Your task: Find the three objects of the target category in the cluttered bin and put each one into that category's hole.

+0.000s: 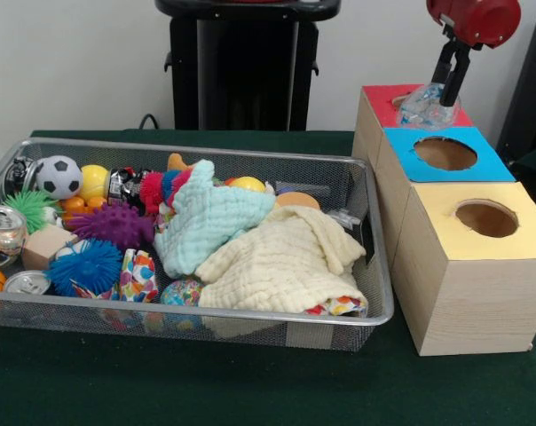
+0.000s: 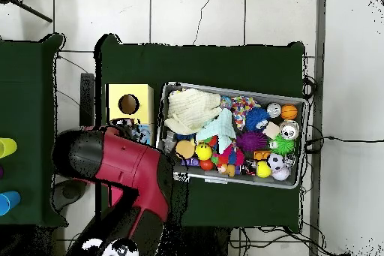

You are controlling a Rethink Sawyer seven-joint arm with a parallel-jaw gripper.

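Red arm hangs over the red-topped box (image 1: 388, 99), tool (image 1: 444, 99) grasping crumpled plastic (image 1: 424, 106).

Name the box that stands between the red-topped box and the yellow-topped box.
In the front view, the blue-topped box with a round hole stands between the red-topped box and the yellow-topped box, all three touching in one row.
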